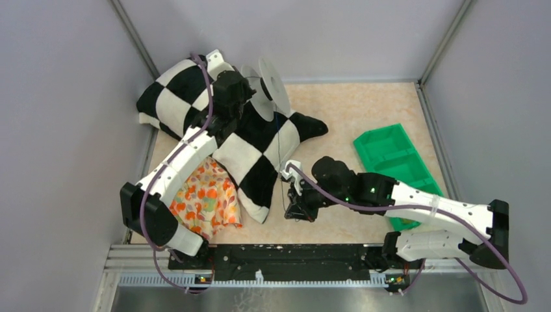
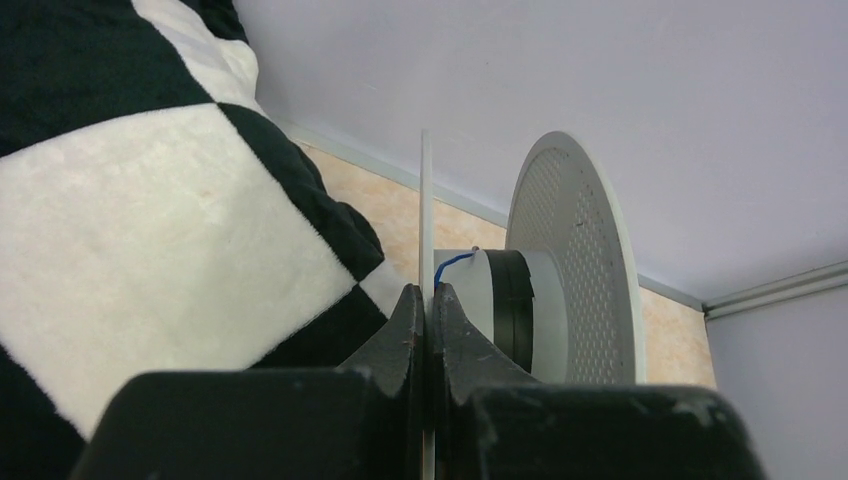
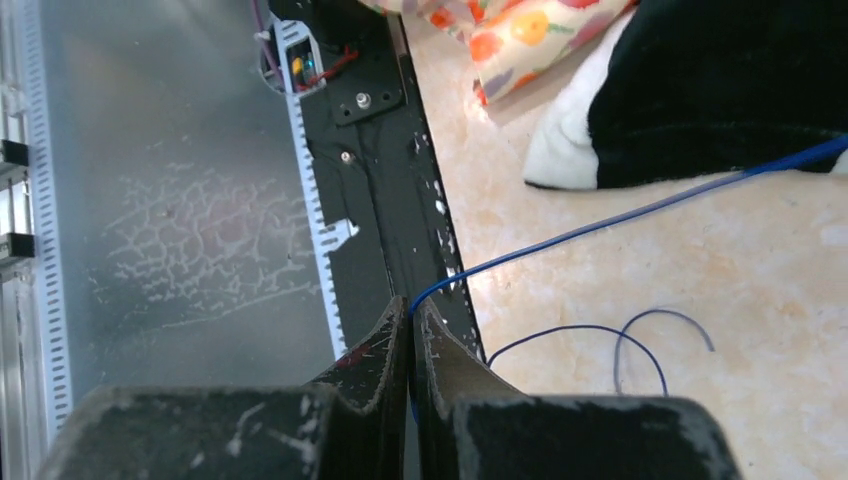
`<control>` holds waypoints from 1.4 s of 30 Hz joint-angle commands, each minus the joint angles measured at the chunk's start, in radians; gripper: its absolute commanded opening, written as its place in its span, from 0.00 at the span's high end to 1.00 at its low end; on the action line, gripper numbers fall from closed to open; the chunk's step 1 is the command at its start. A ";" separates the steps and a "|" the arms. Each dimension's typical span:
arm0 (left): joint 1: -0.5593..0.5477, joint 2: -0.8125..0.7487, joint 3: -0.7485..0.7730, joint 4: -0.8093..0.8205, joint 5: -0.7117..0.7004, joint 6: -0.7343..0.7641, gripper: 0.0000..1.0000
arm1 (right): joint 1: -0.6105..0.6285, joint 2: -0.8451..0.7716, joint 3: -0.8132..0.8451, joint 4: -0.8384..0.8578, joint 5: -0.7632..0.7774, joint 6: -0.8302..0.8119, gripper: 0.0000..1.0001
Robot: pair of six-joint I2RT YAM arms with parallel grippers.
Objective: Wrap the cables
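Observation:
A white spool (image 1: 268, 91) stands on edge at the back, over a black-and-white checked cushion (image 1: 256, 153). My left gripper (image 2: 428, 300) is shut on the spool's thin near flange (image 2: 424, 200); the core (image 2: 470, 295) and the perforated far flange (image 2: 575, 260) lie just beyond. The cable (image 3: 620, 215) is a thin blue wire. It runs taut from the spool core (image 2: 452, 263) down across the cushion (image 1: 284, 159) to my right gripper (image 3: 412, 312), which is shut on it near the table's front. A loose loop of the cable (image 3: 640, 335) lies on the tabletop beside that gripper (image 1: 295, 211).
An orange floral cloth (image 1: 208, 198) lies at the front left under the left arm. A green divided tray (image 1: 393, 159) sits at the right. Grey walls close in the left, back and right sides. A black mounting rail (image 3: 400, 200) runs along the near edge.

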 commanded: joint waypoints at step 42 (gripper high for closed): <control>-0.202 0.265 0.170 0.031 0.729 0.390 1.00 | -0.214 -0.066 0.604 -0.196 0.386 -0.426 1.00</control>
